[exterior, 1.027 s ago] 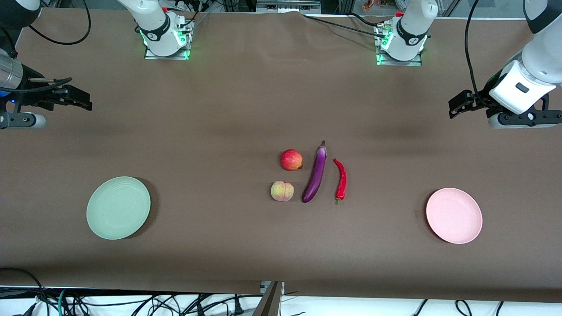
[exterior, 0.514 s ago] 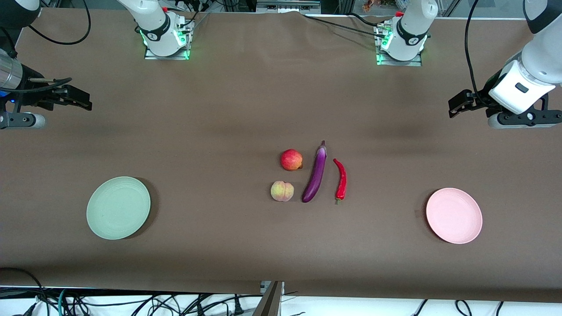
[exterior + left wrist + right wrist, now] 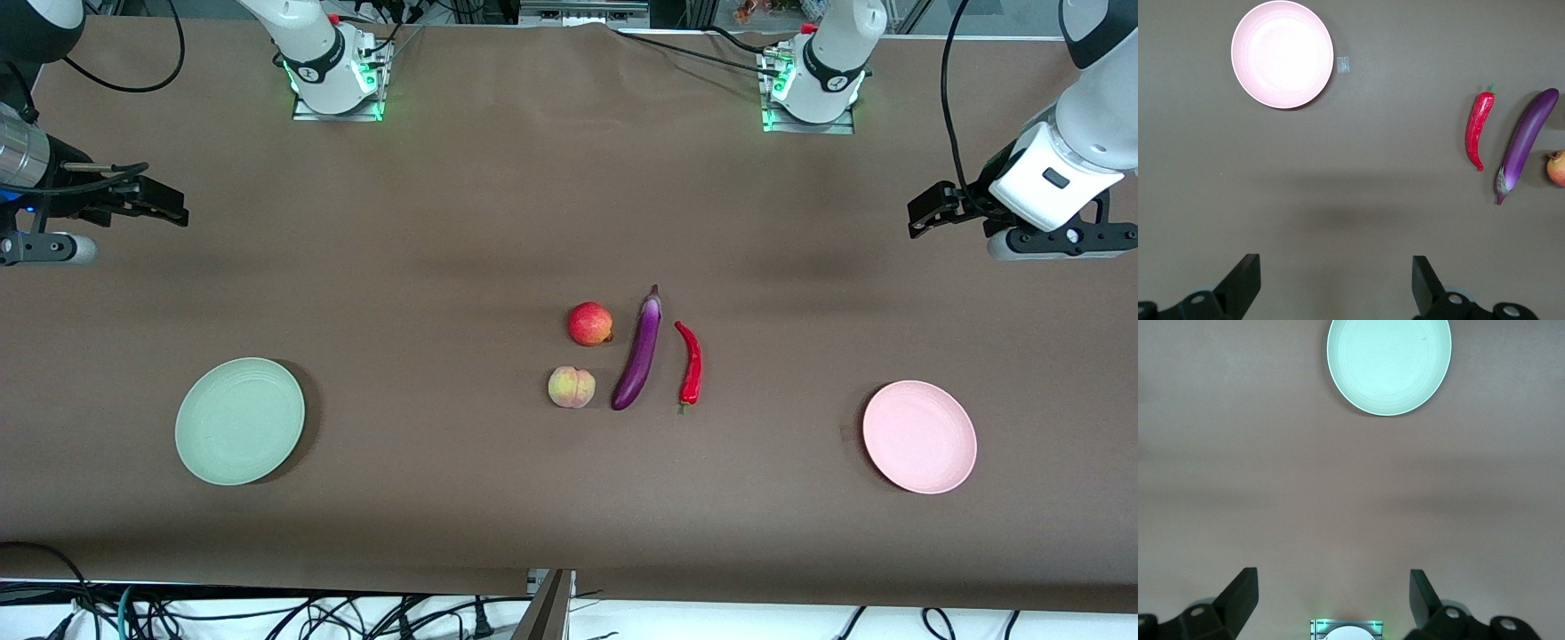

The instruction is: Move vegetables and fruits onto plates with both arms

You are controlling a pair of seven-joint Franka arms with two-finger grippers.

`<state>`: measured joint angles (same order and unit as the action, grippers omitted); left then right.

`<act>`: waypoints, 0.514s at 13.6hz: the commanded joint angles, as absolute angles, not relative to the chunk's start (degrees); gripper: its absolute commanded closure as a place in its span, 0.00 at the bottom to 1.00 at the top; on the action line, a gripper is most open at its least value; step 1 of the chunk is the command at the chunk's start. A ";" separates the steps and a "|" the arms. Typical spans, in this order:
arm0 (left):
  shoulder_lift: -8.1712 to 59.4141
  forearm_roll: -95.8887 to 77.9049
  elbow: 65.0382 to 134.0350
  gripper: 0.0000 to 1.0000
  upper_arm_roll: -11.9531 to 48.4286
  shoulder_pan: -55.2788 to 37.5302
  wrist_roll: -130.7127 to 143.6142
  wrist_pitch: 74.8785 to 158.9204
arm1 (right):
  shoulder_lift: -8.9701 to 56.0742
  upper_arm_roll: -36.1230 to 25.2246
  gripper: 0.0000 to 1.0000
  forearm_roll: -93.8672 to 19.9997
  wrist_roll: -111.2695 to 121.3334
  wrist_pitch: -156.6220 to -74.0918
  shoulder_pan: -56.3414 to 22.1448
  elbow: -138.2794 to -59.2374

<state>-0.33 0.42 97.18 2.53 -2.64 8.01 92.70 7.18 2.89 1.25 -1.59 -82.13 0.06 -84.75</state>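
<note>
A purple eggplant (image 3: 639, 353), a red chili pepper (image 3: 690, 363), a red apple (image 3: 590, 324) and a pale peach (image 3: 571, 388) lie together at the table's middle. The eggplant (image 3: 1525, 143), chili (image 3: 1478, 127) and apple's edge (image 3: 1557, 168) show in the left wrist view. The mint green plate (image 3: 240, 420) lies toward the right arm's end, the pink plate (image 3: 919, 436) toward the left arm's end. My left gripper (image 3: 925, 216) is open and empty, up over bare table. My right gripper (image 3: 164, 206) is open and empty, up over bare table.
The two arm bases (image 3: 335, 78) (image 3: 813, 84) with green lights stand along the table's edge farthest from the front camera. A small pale scrap (image 3: 1343, 65) lies beside the pink plate (image 3: 1282, 53). The mint plate (image 3: 1389, 363) shows in the right wrist view. Cables hang below the table's near edge.
My right arm has shifted very slightly. The left arm, the fruits, the vegetables and the plates have not moved.
</note>
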 commanded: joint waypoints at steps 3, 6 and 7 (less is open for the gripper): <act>0.44 -0.17 95.54 0.00 2.55 -2.72 6.86 91.23 | 8.52 3.16 0.00 0.26 -2.02 -82.53 0.35 -85.25; 1.05 -1.76 95.62 0.00 2.55 -2.64 6.85 91.23 | 9.22 3.16 0.00 -0.44 -1.93 -82.62 0.53 -85.25; 1.05 -1.76 95.71 0.00 2.55 -2.72 6.86 91.23 | 9.75 3.16 0.00 -0.44 -1.93 -82.62 0.53 -85.25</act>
